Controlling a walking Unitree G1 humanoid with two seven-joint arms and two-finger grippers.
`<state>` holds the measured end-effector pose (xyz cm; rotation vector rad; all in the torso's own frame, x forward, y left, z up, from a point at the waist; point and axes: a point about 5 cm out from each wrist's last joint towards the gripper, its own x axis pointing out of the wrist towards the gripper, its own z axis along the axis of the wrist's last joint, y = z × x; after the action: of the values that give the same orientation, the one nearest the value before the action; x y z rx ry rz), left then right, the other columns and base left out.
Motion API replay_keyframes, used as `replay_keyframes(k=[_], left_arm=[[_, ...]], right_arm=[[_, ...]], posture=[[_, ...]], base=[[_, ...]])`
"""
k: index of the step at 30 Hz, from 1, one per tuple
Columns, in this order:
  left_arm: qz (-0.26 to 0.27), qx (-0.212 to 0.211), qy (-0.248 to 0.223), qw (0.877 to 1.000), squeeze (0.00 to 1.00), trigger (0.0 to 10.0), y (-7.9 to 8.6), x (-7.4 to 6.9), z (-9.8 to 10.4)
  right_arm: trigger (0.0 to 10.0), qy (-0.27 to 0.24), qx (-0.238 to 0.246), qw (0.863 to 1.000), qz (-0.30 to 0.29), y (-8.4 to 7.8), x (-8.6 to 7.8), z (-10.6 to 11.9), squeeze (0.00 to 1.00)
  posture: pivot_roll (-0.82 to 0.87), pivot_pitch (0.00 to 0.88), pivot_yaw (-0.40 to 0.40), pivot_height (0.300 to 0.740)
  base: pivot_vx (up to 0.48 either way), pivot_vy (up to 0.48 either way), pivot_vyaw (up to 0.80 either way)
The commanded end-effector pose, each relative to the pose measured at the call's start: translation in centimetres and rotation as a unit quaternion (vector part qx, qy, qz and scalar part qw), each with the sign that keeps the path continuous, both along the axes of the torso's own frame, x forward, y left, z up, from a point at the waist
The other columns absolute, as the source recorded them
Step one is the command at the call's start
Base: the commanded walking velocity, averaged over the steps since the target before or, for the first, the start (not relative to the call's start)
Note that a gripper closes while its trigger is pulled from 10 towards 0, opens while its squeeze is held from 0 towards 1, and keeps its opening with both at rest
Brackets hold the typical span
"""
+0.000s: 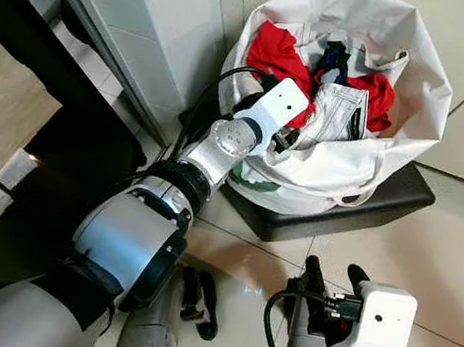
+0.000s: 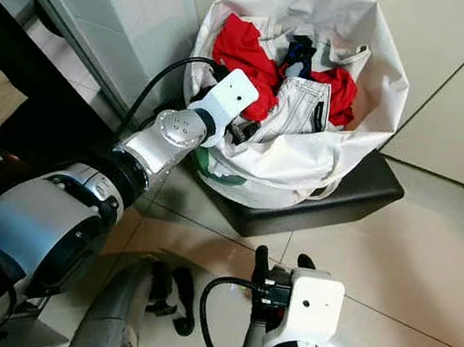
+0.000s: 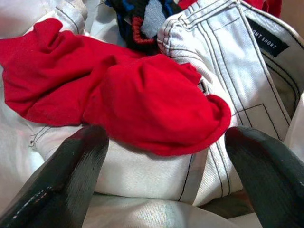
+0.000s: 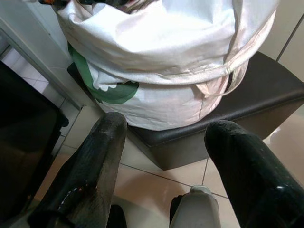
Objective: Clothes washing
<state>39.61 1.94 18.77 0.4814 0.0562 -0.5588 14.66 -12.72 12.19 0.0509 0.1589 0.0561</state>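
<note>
2 red garments (image 1: 273, 51), crumpled, lie with white denim shorts (image 1: 340, 111) in the white laundry bag (image 1: 411, 61) on a dark stool (image 1: 387, 204). Left gripper (image 3: 166, 156) spread wide over them; right gripper (image 4: 161, 142) open, low.

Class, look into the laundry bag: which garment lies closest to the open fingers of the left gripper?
The red garment, bunched directly ahead of the left gripper. The white denim shorts sit beside and beneath it, and the dark blue piece lies farther back.

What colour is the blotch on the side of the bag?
Green, clearest in the right wrist view.
</note>
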Motion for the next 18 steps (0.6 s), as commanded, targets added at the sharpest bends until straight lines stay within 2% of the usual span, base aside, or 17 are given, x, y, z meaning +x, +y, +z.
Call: replay_keyframes(k=[1,4,11,12,13,15,18], left_arm=[[-0.007,0.002,0.028,1.0,0.0,10.0,-0.5,-0.6,-1.7],[-0.016,-0.009,0.034,0.999,0.0,10.0,-1.2,-1.0,-1.8],[-0.02,-0.008,0.043,0.999,0.0,10.0,-1.8,-1.4,-2.6],[-0.02,-0.012,0.045,0.999,0.0,3.6,-1.8,-1.5,-2.6],[-0.033,-0.013,0.058,0.998,0.0,0.0,-2.1,-1.7,-2.9],[-0.035,-0.011,0.059,0.998,0.0,0.0,-2.2,-1.7,-3.0],[-0.026,-0.032,0.08,0.996,0.0,0.0,-2.1,-1.8,-3.2]], right_arm=[[10.0,0.01,0.003,1.0,0.003,0.4,-0.4,0.0,0.0],[10.0,0.013,0.005,1.0,0.004,0.6,-0.6,-0.1,0.0],[10.0,0.017,0.008,1.0,0.001,0.7,-0.8,-0.1,0.0],[10.0,0.017,0.008,1.0,0.0,0.7,-0.8,-0.1,0.0],[10.0,0.018,0.009,1.0,-0.002,0.7,-0.8,-0.2,0.0],[10.0,0.018,0.009,1.0,-0.002,0.7,-0.8,-0.2,0.0],[10.0,0.019,0.01,1.0,-0.003,0.8,-0.7,-0.3,0.0]], posture=[[-0.43,0.45,0.172,0.668],[-0.43,0.458,0.179,0.668],[-0.43,0.459,0.189,0.668],[-0.43,0.459,0.189,0.668],[-0.43,0.456,0.192,0.668],[-0.43,0.456,0.192,0.668],[-0.43,0.45,0.193,0.668]], base=[[0.0,0.0,0.0],[0.0,0.0,0.0],[0.0,0.0,0.0],[0.0,0.0,0.0],[0.0,0.0,0.0],[0.0,0.0,0.0],[0.0,0.0,0.0]])
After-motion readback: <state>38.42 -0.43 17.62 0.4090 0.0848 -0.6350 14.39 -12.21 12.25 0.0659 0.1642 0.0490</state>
